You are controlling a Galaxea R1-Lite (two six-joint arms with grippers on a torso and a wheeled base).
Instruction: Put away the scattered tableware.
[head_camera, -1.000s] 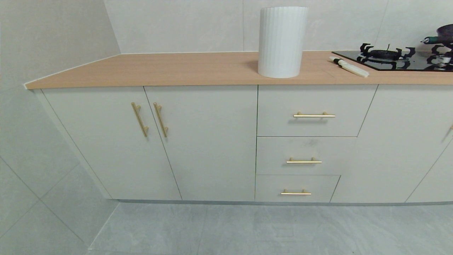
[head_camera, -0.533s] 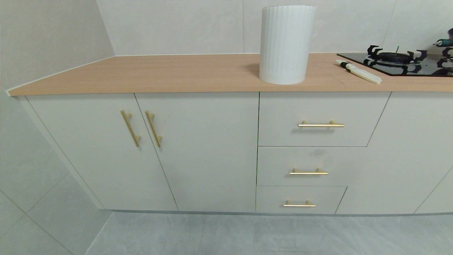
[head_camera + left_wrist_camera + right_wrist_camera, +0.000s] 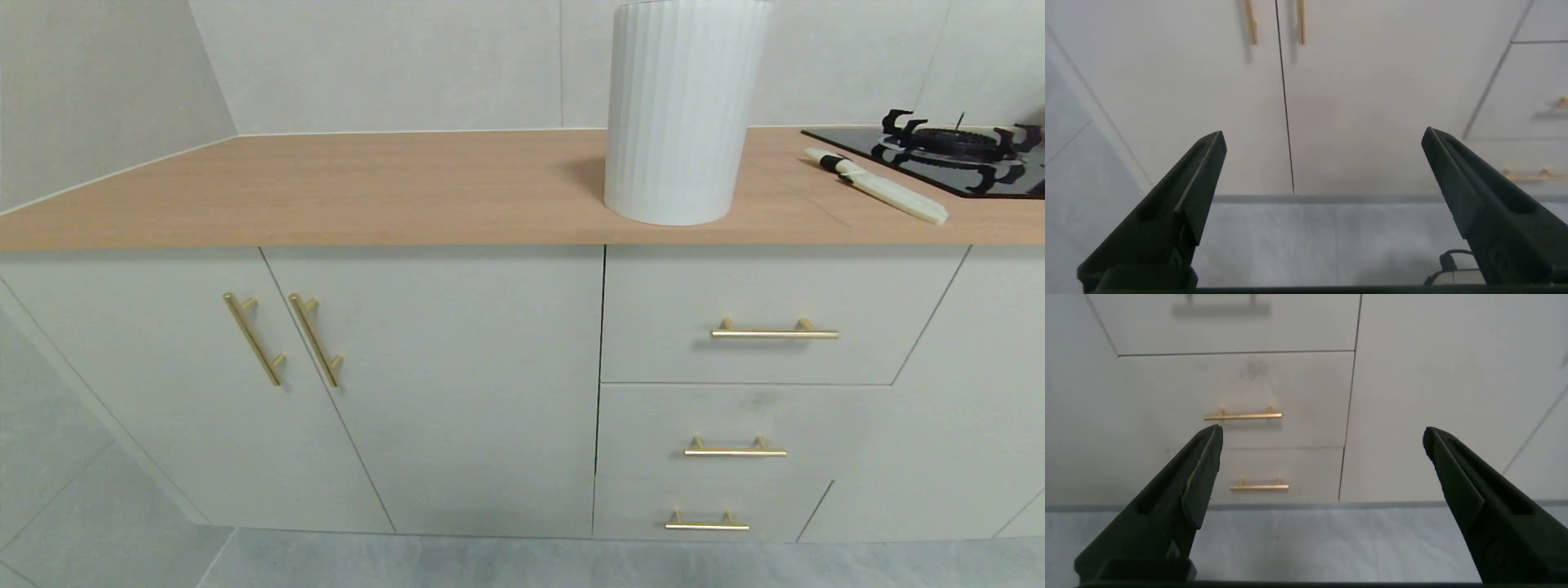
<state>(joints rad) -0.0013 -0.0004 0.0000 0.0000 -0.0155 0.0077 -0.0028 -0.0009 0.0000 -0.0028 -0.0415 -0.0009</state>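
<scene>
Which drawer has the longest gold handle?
The top drawer, just under the white container. Its handle is longer than those on the middle drawer and bottom drawer.

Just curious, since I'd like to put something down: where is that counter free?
The wooden countertop is bare from its left end to the white ribbed cylinder. A narrower gap lies between the cylinder and the knife. The right end is crowded, with the knife beside the gas hob.

Counter: tan wood grain. Canister: white, vert. ribs. Knife: cream w/ black band. Hob: glossy black; grate black. Cabinet: pale grey-beige, plain. Handles: gold. Wall: lt grey tile. Floor: mid grey, mottled. L gripper, R gripper: black.
</scene>
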